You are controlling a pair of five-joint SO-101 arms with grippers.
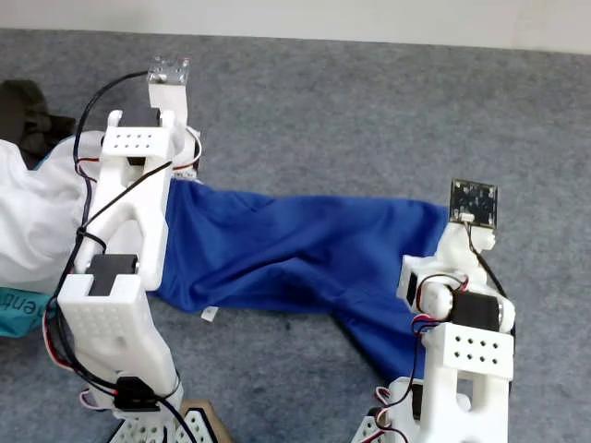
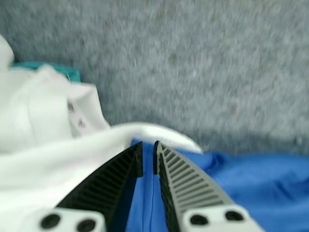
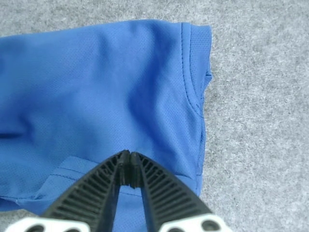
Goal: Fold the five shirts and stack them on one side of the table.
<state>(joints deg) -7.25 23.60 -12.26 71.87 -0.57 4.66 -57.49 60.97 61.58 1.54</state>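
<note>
Though rumpled, the blue mesh shirt [image 1: 295, 249] lies on a fuzzy table [image 1: 369, 111].

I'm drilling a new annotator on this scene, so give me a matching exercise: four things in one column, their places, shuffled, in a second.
1. blue shirt
2. white shirt
3. teal cloth
4. right gripper

A. piled at the table's edge on the left arm's side
B. tips together on blue fabric near a hem
C. stretched across the grey table between the arms
D. a strip showing at the white shirt's edge

Pairs: 1-C, 2-A, 3-D, 4-B.
</note>
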